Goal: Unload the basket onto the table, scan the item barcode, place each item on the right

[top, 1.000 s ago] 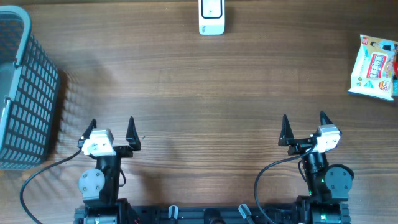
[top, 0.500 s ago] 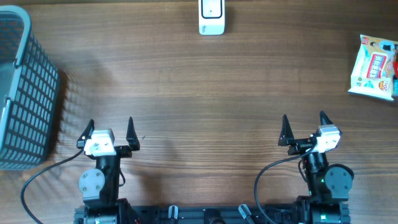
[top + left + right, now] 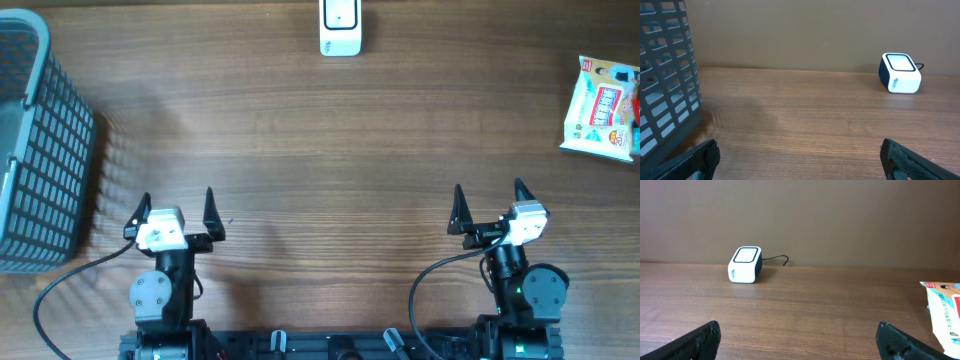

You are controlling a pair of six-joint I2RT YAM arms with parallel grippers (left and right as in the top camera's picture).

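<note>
Wood-grain table [image 3: 320, 130]: boxy white scanner [image 3: 340, 28], slatted grey basket [image 3: 40, 150], glossy snack packet [image 3: 602, 108]; left gripper [image 3: 178, 196] and right gripper [image 3: 489, 187] spread wide, empty.

On the counter [image 3: 320, 150], the scanner [image 3: 340, 28] sits at the back edge, near the middle. The basket [image 3: 40, 150] stands at the left end and the packet [image 3: 603, 108] lies at the right end. The left end effector [image 3: 178, 205] and the right end effector [image 3: 488, 197] are near the front, well apart.

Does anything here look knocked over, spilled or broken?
Nothing stands out. The scanner sits upright at the far edge, the snack packet lies flat on the right, and the basket stands on the left.
</note>
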